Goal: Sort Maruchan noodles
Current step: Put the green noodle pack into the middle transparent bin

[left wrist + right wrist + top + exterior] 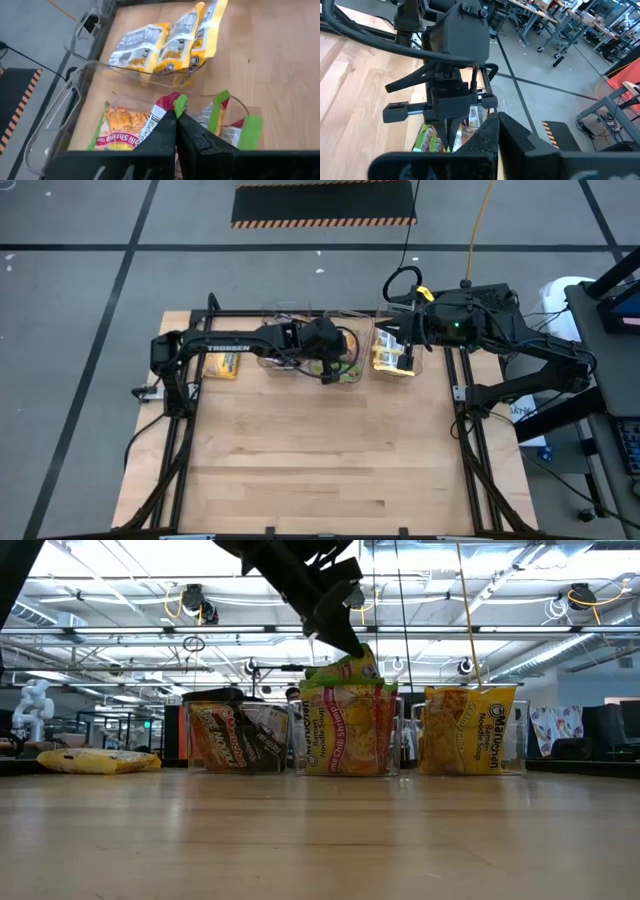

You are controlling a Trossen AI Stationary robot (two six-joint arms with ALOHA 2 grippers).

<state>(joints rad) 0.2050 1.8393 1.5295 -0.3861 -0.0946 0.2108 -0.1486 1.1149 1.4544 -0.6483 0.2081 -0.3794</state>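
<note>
The left end effector (176,116) pinches a green packet (167,107) over the middle bin (345,730); the right end effector (495,120), apparently pressed together, hovers above the yellow packets' bin (393,355).

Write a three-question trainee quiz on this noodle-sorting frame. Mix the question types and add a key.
1. True or false: the left hand is shut on a green packet above the middle bin.
2. The right hand hangs over the right bin. Its packets are: A black, B yellow, C green.
3. Fill in: a loose yellow packet lies on the table beside the left bin, whose packets are ___.

Key: 1 true; 2 B; 3 black.
</note>
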